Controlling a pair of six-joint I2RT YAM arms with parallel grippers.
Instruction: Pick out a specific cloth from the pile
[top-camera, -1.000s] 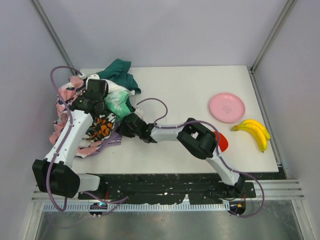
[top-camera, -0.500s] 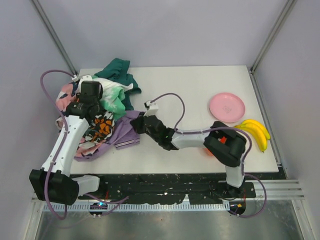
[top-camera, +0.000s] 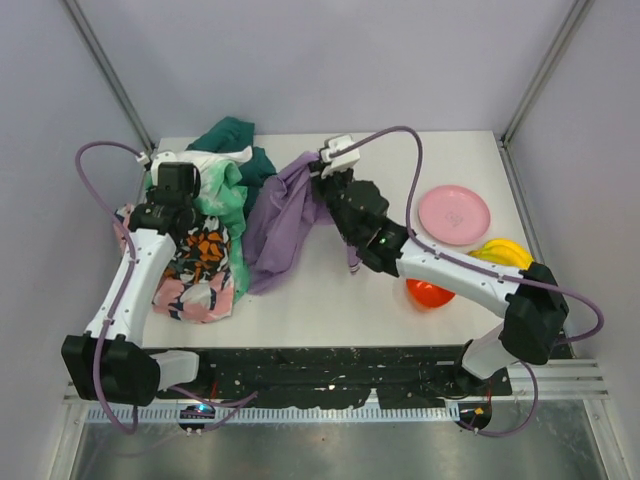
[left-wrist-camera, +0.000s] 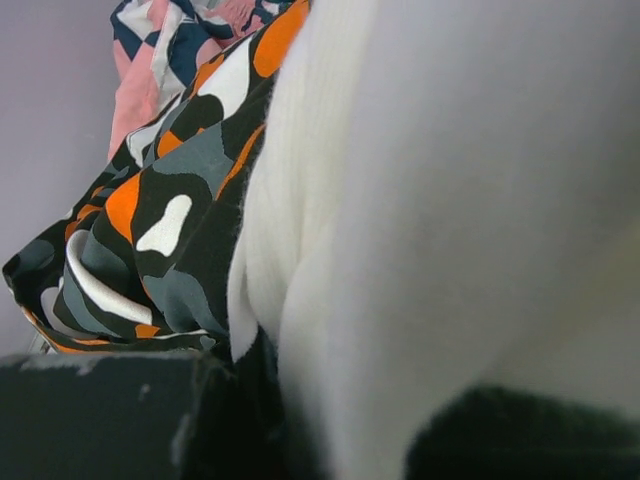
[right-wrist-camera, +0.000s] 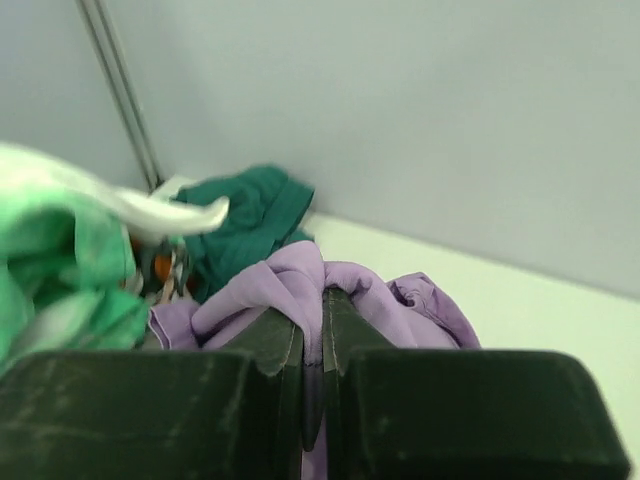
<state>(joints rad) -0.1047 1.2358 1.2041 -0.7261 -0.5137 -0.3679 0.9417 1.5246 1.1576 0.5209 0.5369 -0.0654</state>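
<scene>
The lavender cloth (top-camera: 275, 225) hangs from my right gripper (top-camera: 325, 180), lifted above the table's middle, its lower end trailing down beside the pile (top-camera: 205, 275). In the right wrist view my right gripper (right-wrist-camera: 322, 300) is shut on a fold of the lavender cloth (right-wrist-camera: 290, 275). My left gripper (top-camera: 190, 165) is over the pile's far end, shut on the white and mint-green cloth (top-camera: 225, 195). In the left wrist view white fabric (left-wrist-camera: 450, 200) fills the space between the fingers of the left gripper (left-wrist-camera: 330, 420). The dark teal cloth (top-camera: 235, 135) lies at the back.
An orange-black-white print garment (left-wrist-camera: 170, 200) and a pink navy-patterned one (top-camera: 185, 295) lie in the pile. A pink plate (top-camera: 454, 214), bananas (top-camera: 510, 265) and a red-orange bowl (top-camera: 430, 294) sit at the right. The booth's walls stand close on the left and at the back.
My right gripper has pulled the lavender cloth out from under the pile, then up and toward the back. My left gripper has stayed nearly in place, shifting only slightly to the left.
</scene>
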